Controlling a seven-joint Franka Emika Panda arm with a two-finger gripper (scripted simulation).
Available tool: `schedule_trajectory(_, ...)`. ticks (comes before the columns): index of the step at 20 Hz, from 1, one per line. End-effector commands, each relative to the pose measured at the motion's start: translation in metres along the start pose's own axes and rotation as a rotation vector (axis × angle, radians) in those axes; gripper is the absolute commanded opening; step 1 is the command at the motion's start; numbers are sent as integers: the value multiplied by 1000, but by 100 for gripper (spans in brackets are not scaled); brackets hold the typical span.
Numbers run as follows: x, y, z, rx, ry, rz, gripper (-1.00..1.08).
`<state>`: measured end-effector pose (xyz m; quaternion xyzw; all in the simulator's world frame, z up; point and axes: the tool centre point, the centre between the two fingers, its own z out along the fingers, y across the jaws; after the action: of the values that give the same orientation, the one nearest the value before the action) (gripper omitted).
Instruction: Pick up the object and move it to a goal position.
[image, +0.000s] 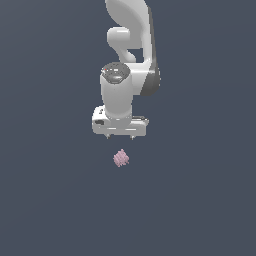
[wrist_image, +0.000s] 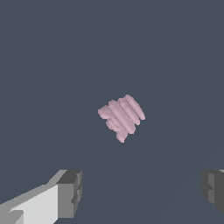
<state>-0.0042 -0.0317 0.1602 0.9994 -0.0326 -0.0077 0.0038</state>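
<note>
The object is a tiny pale pink, ridged lump lying on the dark grey floor, just below the white gripper in the exterior view. In the wrist view the object lies apart from the gripper, beyond the two dark fingertips and not between them. The jaws stand wide apart with nothing held. Only the short finger stubs show under the white hand in the exterior view.
The white arm rises behind the hand toward the top of the exterior view. A plain dark grey surface fills everything else.
</note>
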Motion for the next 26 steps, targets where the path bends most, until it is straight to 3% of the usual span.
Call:
schedule_trajectory(1,0,0,0,0,0,0,100)
schedule_trajectory(10,13,-27,-27,9,65,-39,100)
schedule_trajectory(26,19,-22,-10,1,55,-152,100)
